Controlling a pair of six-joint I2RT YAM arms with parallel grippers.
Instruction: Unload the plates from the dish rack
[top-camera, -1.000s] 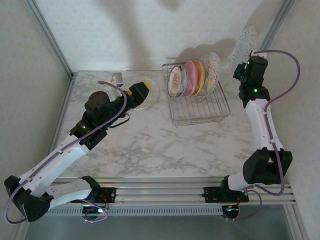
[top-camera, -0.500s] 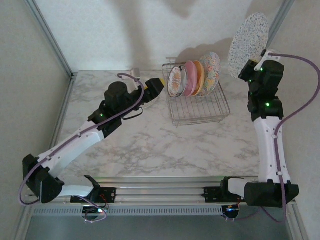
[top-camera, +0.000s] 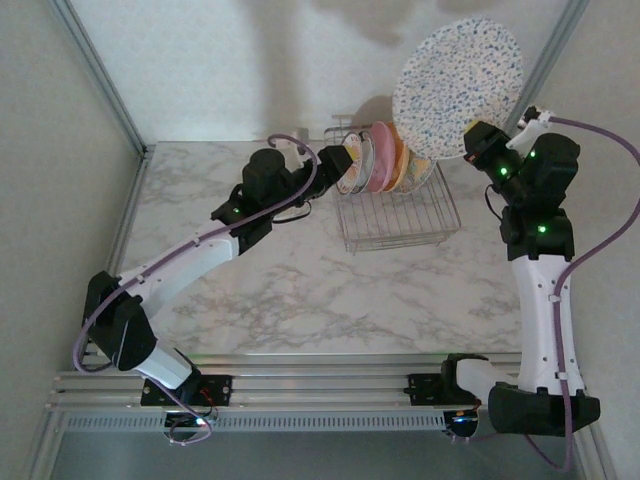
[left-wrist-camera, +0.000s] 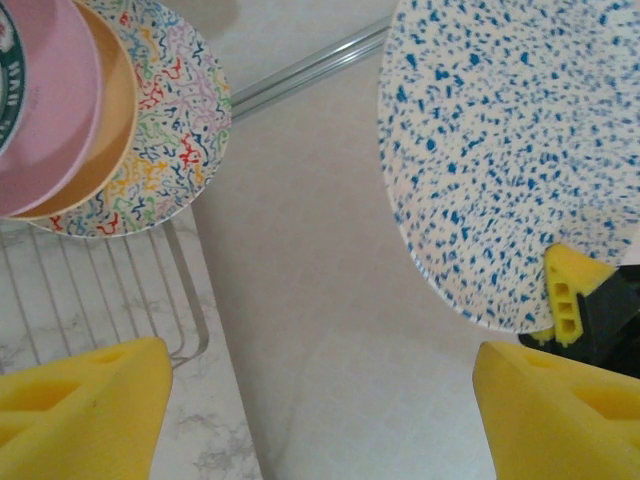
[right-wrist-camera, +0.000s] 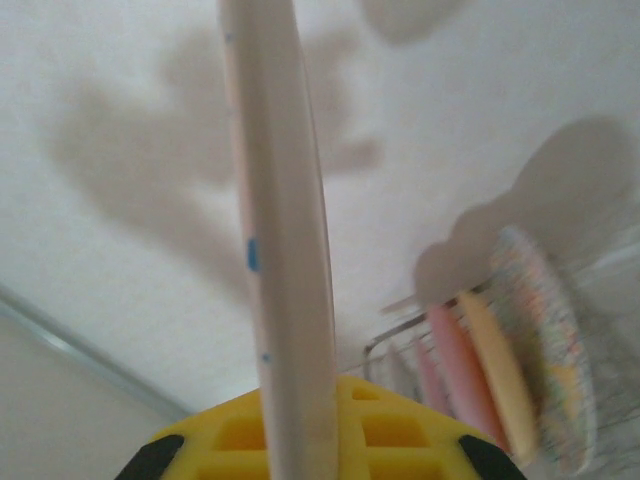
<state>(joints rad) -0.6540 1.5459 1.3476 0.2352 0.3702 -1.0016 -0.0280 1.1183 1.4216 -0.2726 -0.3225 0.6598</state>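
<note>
The dish rack stands at the back of the marble table, holding a green-rimmed white plate, a pink plate, a yellow-orange plate and a multicolour-speckled plate on edge. My right gripper is shut on the lower rim of a large blue-speckled plate, lifted high above the rack's right end. That plate runs edge-on between the yellow pads. My left gripper is open at the rack's left end, nothing between its fingers. The blue-speckled plate hangs ahead of it.
A wall rises right behind the rack. Metal frame posts run up at the back corners. The rack's wire rim lies just ahead of my left finger. The marble top stretches from the rack to the arm bases.
My right arm has raised the blue-speckled plate higher and swung it left, its face now turned to the camera. My left arm has reached right, up to the rack's left end.
</note>
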